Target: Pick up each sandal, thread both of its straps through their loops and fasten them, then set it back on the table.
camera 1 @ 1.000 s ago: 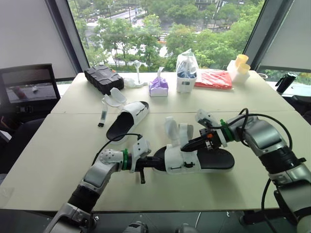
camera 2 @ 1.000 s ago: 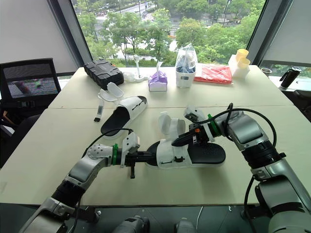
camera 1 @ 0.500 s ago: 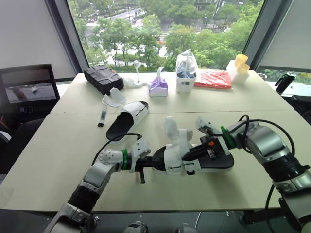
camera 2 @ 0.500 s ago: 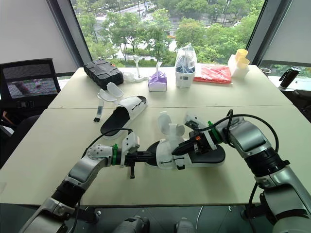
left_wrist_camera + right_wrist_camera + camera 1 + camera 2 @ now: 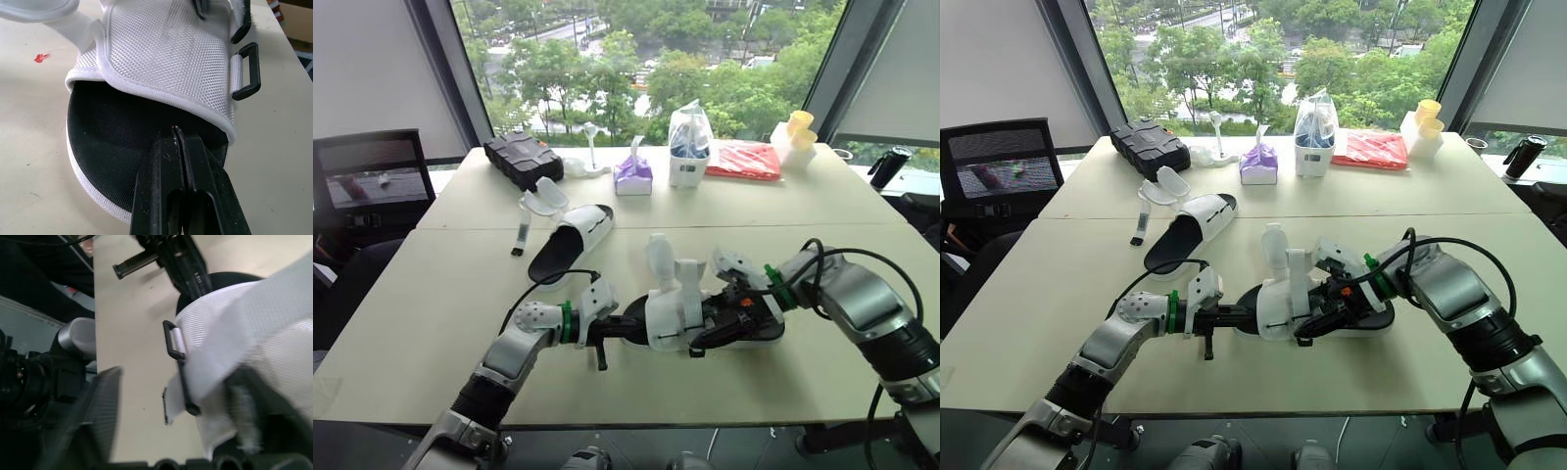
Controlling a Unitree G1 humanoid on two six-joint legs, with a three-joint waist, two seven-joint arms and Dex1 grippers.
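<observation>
The nearer sandal, black-soled with a white upper, lies mid-table with one white strap standing up unfastened and the other laid over the upper and through its loop. Black loops hang on its side, and one loop is close in the right wrist view. My left gripper is shut on the toe edge of the black sole. My right gripper is low against the near side of the white upper, its fingers spread open around the white band. The second sandal lies behind and to the left, its strap open.
Along the far edge of the table stand a black case, a purple tissue pack, a clear bag, a red packet and yellow cups. A dark chair stands off the left side.
My right gripper has dropped from the straps to the sandal's near side and opened. The left gripper has held its grip on the toe.
</observation>
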